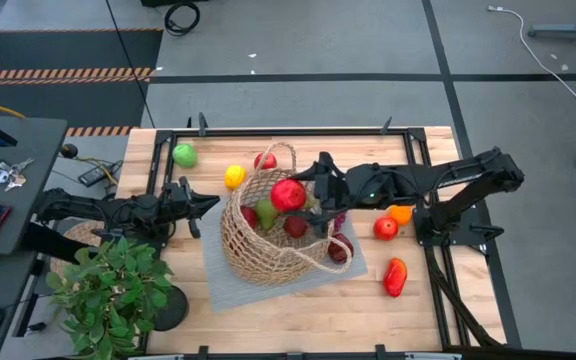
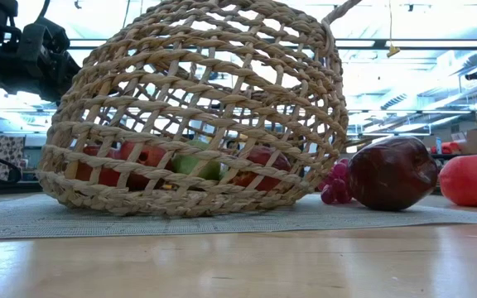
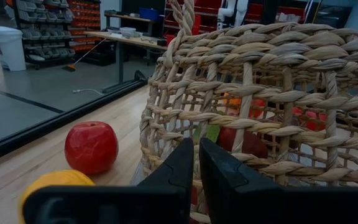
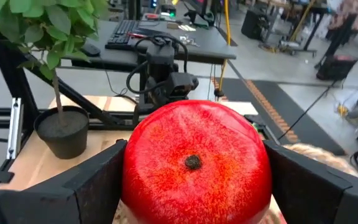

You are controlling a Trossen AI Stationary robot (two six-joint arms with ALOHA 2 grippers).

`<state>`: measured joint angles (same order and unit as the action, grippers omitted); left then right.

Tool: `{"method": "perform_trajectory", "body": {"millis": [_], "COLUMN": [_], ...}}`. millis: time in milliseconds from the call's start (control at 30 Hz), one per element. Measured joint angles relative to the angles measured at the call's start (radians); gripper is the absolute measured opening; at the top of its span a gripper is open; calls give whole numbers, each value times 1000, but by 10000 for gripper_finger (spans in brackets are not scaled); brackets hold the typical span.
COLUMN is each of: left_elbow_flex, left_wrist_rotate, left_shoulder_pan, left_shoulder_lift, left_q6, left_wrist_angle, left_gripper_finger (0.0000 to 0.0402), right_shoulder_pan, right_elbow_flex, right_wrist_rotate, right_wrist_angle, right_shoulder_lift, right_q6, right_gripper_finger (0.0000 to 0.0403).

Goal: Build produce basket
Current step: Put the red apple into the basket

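From above, the right gripper (image 1: pixel 295 190) holds a round red fruit (image 1: pixel 288 194) over the tan woven wicker basket (image 1: pixel 268 240) on the grey mat (image 1: pixel 353 262). Left wrist view: left gripper (image 3: pixel 196 163), fingers nearly closed, empty, close to the basket wall.

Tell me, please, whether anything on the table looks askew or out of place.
The basket is upright on the grey mat, mouth facing up. A dark red fruit lies outside it on the mat. The right gripper holds a red fruit above the basket.
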<state>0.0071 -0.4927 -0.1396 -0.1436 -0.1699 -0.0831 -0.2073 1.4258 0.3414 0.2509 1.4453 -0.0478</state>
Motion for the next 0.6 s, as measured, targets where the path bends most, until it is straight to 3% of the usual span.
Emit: {"method": "perform_trajectory", "body": {"millis": [600], "left_elbow_flex": [0], "left_wrist_rotate": [0], "left_shoulder_pan": [0], "left_shoulder_lift": [0], "left_q6": [0], "left_wrist_angle": [0], "left_gripper_finger": [33], "right_shoulder_pan": [-22], "right_elbow_flex": [0], "right_wrist_rotate": [-43], "right_wrist_angle": [117], "right_shoulder_lift": [-21], "right_q6": [-756], "right_gripper_finger": [351]}}
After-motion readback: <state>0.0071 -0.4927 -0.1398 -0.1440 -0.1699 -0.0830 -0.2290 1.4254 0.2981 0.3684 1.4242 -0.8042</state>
